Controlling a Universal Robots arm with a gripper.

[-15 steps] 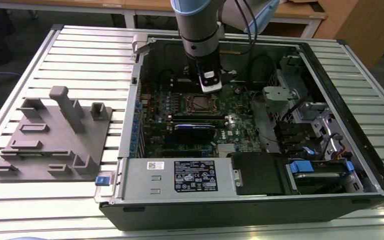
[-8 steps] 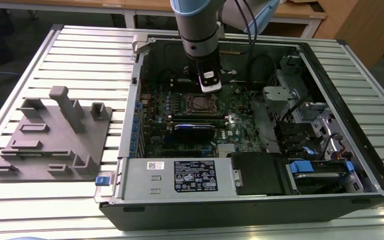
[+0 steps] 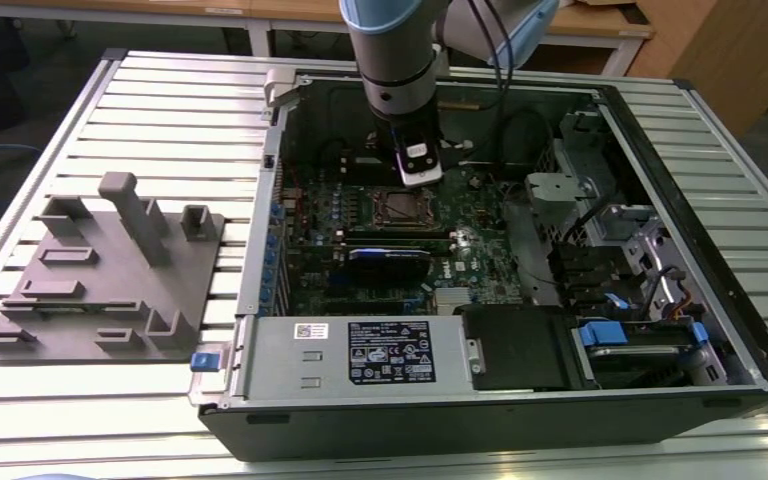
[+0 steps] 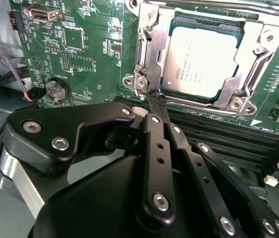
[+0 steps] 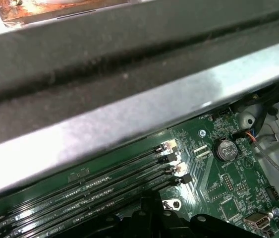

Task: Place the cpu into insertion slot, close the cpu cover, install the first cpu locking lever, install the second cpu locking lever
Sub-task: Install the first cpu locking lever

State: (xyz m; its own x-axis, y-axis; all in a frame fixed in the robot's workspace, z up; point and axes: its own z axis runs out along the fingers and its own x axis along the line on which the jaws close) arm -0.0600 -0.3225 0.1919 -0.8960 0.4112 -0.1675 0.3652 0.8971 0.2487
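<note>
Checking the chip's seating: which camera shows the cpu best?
The second wrist view: the cpu lies close up, in the insertion slot. The exterior view shows it far off; the first wrist view faces the memory slots.

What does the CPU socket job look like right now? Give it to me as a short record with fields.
cpu: lying flat in the insertion slot
cpu cover: down, framing the chip
gripper: shut, tips at the end of the locking lever beside the socket
lever state: cannot tell whether it is latched
nearby: memory slots run alongside the socket
setting: open computer case on a slatted table
</note>
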